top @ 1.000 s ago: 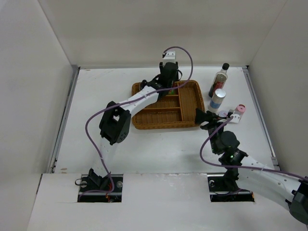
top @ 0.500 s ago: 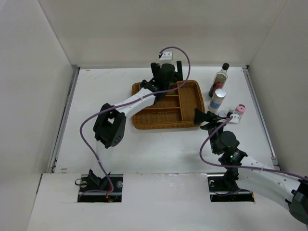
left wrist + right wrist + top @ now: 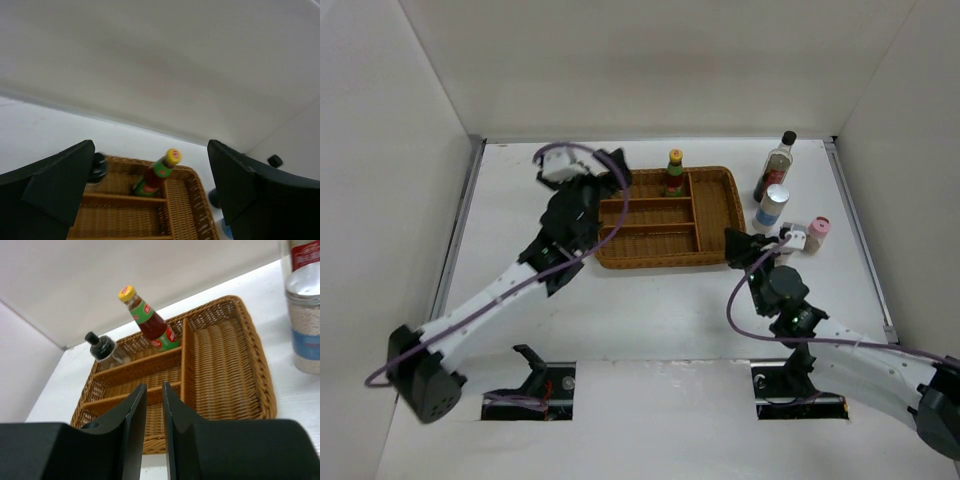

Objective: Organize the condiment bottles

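**Two bottles in the tray, four beside it, both grippers unloaded**

Nearest the arm bases, the right gripper (image 3: 733,240) sits just beside the near right corner of the brown wicker tray (image 3: 712,252) and points across it. Its jaws are drawn almost together, leaving only a thin slit, and nothing is held (the right wrist view shows bare black fingers (image 3: 135,410) with the tray beyond them).

Four containers stand on the table (image 3: 520,220) to the right of the tray, one a jar partly hidden behind the right gripper:
- The pink-lidded shaker (image 3: 817,232) is the nearest and stands upright.
- The blue-white cylinder (image 3: 772,208) stands beyond it, just beside the tray's right wall.
- The tall dark-sauce glass bottle (image 3: 778,162) is farther still, cap up, near the tray's far right corner.

The tray has one wide compartment on the right and three long slots on the left. The far slot holds two containers:
- The yellow-capped red-green bottle (image 3: 675,173) stands at the right end, next to the cross divider.
- The squat black-capped bottle (image 3: 102,347) stands at the left end. The left arm hides it in the top view, and in the left wrist view it is only a blurred dark shape beside one finger.

The left gripper (image 3: 613,172) hangs over the tray's far left corner. Its jaws are spread wide and hold nothing. Between its fingers (image 3: 65,182) the wrist camera sees the yellow cap and the white back wall (image 3: 640,60).
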Controlling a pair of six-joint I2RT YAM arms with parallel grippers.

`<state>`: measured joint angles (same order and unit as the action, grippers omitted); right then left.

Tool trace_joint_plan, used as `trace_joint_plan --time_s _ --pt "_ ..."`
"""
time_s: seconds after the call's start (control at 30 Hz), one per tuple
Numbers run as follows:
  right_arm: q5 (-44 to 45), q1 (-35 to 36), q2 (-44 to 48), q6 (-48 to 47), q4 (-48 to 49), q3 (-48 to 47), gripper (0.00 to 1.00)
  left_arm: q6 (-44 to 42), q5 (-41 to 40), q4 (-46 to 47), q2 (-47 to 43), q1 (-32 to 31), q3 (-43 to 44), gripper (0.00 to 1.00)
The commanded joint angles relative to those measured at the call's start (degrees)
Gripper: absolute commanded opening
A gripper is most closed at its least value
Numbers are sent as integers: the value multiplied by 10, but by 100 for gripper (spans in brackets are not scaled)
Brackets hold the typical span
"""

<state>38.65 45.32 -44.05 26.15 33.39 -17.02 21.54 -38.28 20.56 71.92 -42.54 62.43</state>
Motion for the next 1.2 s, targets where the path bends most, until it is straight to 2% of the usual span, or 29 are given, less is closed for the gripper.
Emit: trace_joint_plan --time_s 0.0,0.1,0.23,0.33,0.47,0.63,0.87,1.03,1.17 --pt "-57 -15 -40 -5 11 -36 26 45 -124 -2 -127 -4 -154 100" --pt "-88 -45 -103 0 12 -64 37 91 -172 -58 -273 -33 -283 100" --pt "-111 -48 -102 -3 -58 -117 57 177 -266 -184 -474 -79 -413 100" --pt "-102 -74 -78 -8 -159 -180 71 201 -301 -237 -529 -84 -443 100" --pt "-83 -148 -73 -7 -287 -259 85 211 -255 -224 -479 -60 -456 100" --pt "-80 -229 -132 -28 -385 -349 93 247 -174 -193 -381 -46 -457 100" --pt "-122 -329 -264 -65 -426 -473 97 249 -174 -118 -385 20 -507 100" --pt "-145 -363 -354 -69 -420 -535 97 250 -152 -43 -338 16 -541 100" --pt "-150 -373 -414 -89 -401 -583 96 251 -132 -26 -353 17 -551 100"
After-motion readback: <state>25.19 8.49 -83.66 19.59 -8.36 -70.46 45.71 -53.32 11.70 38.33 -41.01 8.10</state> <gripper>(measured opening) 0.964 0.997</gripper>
